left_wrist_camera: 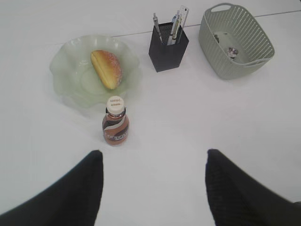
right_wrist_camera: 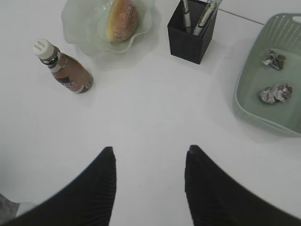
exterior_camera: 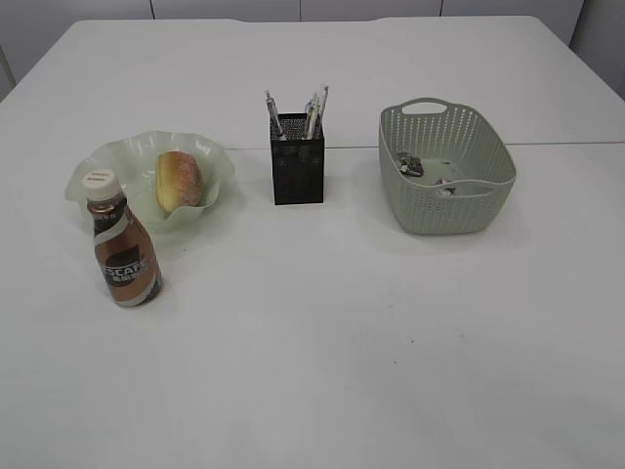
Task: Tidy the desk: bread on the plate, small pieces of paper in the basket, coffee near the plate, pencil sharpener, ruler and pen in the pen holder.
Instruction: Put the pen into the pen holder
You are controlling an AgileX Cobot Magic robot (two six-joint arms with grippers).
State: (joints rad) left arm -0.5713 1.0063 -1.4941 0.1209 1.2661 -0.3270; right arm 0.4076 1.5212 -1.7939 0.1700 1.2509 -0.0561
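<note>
The bread point(exterior_camera: 179, 181) point(left_wrist_camera: 106, 68) point(right_wrist_camera: 122, 19) lies on the pale green wavy plate point(exterior_camera: 98, 166) point(left_wrist_camera: 66, 80) point(right_wrist_camera: 75, 19). A coffee bottle point(exterior_camera: 123, 241) point(left_wrist_camera: 115, 122) point(right_wrist_camera: 63, 68) stands upright just in front of the plate. The black mesh pen holder point(exterior_camera: 298, 166) point(left_wrist_camera: 168, 47) point(right_wrist_camera: 192, 35) holds pens and a ruler; the pencil sharpener is hidden. Crumpled paper pieces point(exterior_camera: 410, 166) point(left_wrist_camera: 232, 51) point(right_wrist_camera: 275, 92) lie inside the green basket point(exterior_camera: 449, 210) point(left_wrist_camera: 235, 68) point(right_wrist_camera: 244, 94). My left gripper point(left_wrist_camera: 153, 157) and right gripper point(right_wrist_camera: 149, 153) both hang open above bare table, holding nothing. Neither arm shows in the exterior view.
The white table point(exterior_camera: 342, 342) extends wide in front of the objects. A seam crosses the table behind the basket.
</note>
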